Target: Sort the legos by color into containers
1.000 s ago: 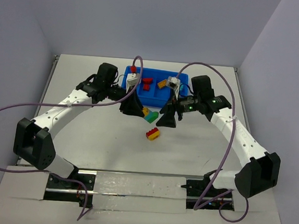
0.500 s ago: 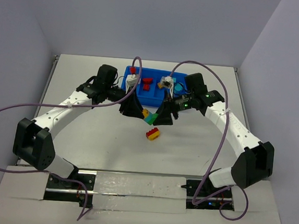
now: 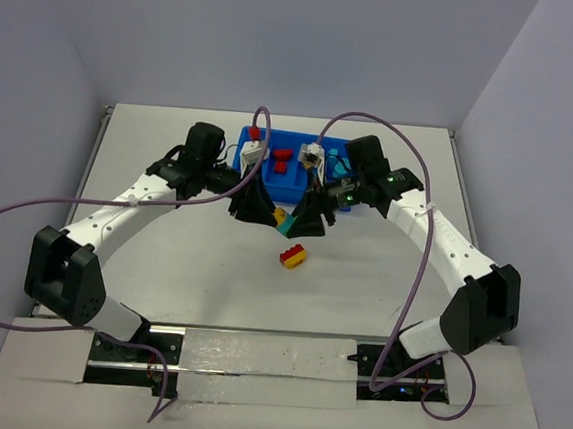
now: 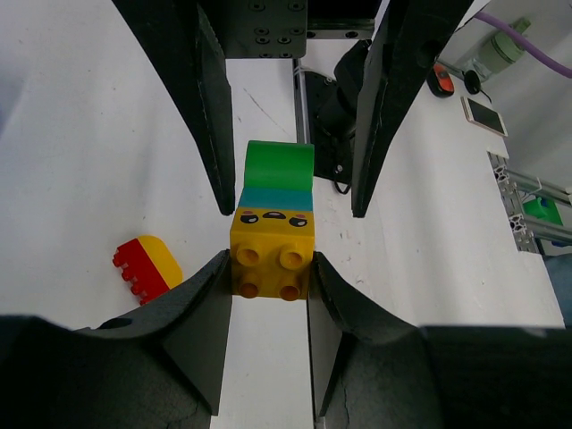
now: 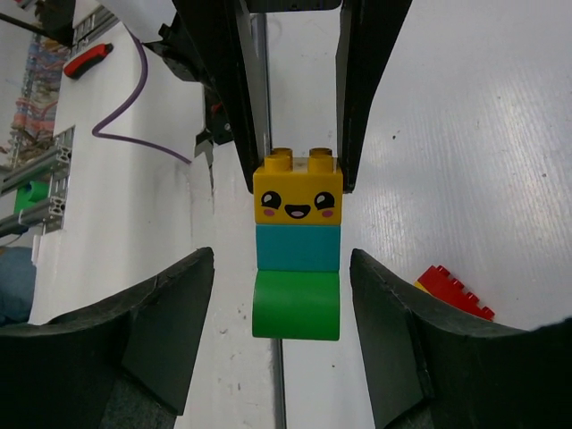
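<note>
From above, both arms meet just in front of the bright blue rectangular plastic tray (image 3: pixel 287 186), over the white worktop (image 3: pixel 192 266). Between them is a stack of three joined plastic bricks (image 4: pixel 277 201): a yellow one with a smiling face, a teal one in the middle and a rounded green one at the far end. From above it shows only as a small sliver of colour between the dark fingers.

The left tool (image 4: pixel 268 268) is clamped tight on the yellow end. The right tool (image 5: pixel 281 255) stands half-open astride the green end, with a gap showing on either side, so it grips nothing. The stack is held well above the worktop.

A red-and-yellow brick pair (image 3: pixel 292 256) lies loose nearer the arm bases, and a finger partly cuts it off in the right wrist view. A red brick (image 3: pixel 282 160) sits inside the tray. The right arm covers the tray's right part, where a teal shape peeks out, and the dividers are hard to make out
</note>
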`<state>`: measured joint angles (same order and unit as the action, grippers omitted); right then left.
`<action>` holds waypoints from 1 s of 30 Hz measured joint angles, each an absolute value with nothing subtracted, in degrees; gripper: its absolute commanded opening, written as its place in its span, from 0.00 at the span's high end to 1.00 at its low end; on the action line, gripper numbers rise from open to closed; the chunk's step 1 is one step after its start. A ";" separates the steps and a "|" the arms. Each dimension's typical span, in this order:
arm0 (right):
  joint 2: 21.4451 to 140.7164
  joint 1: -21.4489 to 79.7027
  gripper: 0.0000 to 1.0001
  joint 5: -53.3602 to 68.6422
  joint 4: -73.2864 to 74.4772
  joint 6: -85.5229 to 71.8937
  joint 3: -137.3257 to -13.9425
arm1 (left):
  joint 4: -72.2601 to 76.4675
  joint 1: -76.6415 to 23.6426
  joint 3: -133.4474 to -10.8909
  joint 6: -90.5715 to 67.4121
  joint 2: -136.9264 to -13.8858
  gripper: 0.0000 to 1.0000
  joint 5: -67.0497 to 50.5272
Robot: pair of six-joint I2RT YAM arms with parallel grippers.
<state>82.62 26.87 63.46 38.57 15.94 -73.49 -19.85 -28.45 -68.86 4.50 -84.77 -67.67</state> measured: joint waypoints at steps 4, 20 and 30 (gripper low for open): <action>83.62 27.56 0.40 63.35 38.51 15.80 -74.56 | -19.56 -28.45 -68.86 3.99 -84.77 1.00 -67.79; 84.68 28.03 1.00 62.02 38.18 15.51 -75.02 | -19.34 -28.27 -68.84 3.10 -84.97 1.00 -68.20; 83.20 28.36 1.00 58.78 38.31 17.81 -70.28 | -20.47 -18.40 -72.41 4.68 -86.38 1.00 -68.37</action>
<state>83.20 28.36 58.78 38.31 17.81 -70.28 -20.47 -18.40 -72.41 4.68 -86.38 -68.37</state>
